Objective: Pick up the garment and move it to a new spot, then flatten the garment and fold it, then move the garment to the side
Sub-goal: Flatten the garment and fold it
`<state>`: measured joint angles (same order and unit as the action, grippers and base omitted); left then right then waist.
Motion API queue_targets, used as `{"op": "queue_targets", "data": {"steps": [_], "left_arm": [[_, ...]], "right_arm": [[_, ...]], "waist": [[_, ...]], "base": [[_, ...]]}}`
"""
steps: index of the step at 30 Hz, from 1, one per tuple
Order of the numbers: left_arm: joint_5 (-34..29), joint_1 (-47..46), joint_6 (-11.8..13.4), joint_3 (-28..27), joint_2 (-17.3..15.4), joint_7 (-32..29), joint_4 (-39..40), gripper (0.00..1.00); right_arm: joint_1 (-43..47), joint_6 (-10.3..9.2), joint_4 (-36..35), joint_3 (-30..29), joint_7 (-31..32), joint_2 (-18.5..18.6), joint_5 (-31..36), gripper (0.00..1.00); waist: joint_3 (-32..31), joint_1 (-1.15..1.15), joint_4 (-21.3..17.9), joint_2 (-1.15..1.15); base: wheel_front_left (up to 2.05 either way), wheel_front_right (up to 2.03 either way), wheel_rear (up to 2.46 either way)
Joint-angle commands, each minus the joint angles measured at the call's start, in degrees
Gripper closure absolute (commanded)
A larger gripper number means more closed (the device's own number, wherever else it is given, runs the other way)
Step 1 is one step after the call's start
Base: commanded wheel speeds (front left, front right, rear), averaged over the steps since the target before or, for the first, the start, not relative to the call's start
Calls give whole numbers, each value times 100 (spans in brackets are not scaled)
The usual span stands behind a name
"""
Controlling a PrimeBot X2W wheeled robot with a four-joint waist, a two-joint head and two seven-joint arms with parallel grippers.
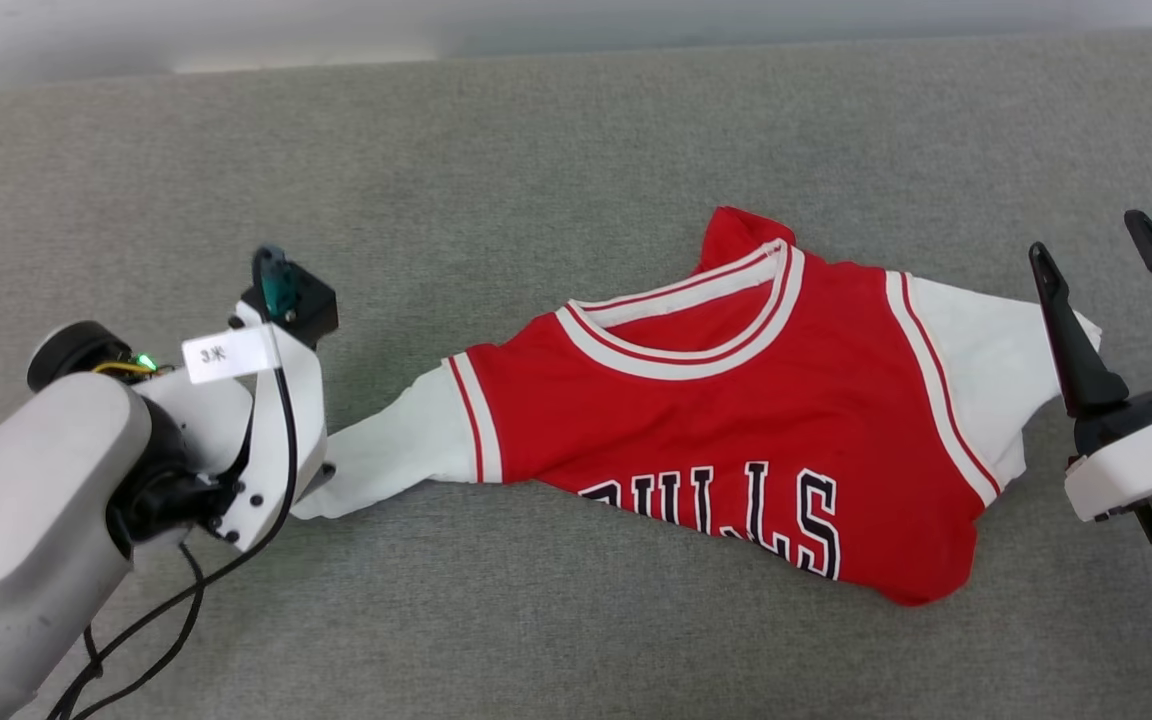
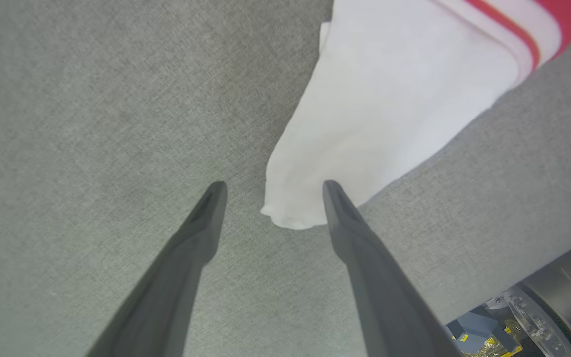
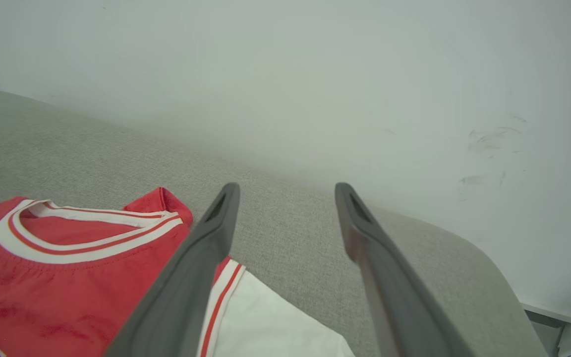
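Left pincer (image 2: 270, 191) and right pincer (image 3: 288, 191) stand wide, empty. Left brackets the garment (image 1: 736, 400) at its sleeve tip. A shallow bite there could slip off.

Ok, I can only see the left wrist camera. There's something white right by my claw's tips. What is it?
Observer: It's a white sleeve of a red shirt with black lettering on the chest.
Operator: Where's my other claw?
Observer: The right claw is open, at the shirt's other sleeve on the opposite side.
Operator: Is the shirt lying flat?
Observer: No. Its lower part is bunched up, so the lettering is partly hidden.
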<state>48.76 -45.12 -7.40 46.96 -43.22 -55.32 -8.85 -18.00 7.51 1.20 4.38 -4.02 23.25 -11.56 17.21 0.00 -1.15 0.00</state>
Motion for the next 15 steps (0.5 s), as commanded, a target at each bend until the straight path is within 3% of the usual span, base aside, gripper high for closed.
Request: {"op": "queue_targets", "data": {"steps": [1,10,11,12,15], "left_arm": [[29,-59,4,46,-38,-14,-25,0],[232,27,4,809,-151,122,-637,0],[270,35,4,910,-154,111,-658,64],[302,16,4,959,-131,149,-673,100],[436,8,2,1119,-111,222,-663,100]], "right_arm": [[-108,-4,-14,8,-28,11,-19,0],[-240,-4,94,68,-145,33,-51,0],[-249,-4,104,67,-157,47,-51,0],[-256,-4,114,57,-161,65,-56,0],[-268,-4,138,22,-168,95,-70,0]], "waist": [[60,0,-54,0],[305,0,-211,0],[313,0,-215,0],[319,0,-215,0],[289,0,-194,0]], "base": [[0,0,0],[0,0,0],[0,0,0],[0,0,0],[0,0,0]]}}
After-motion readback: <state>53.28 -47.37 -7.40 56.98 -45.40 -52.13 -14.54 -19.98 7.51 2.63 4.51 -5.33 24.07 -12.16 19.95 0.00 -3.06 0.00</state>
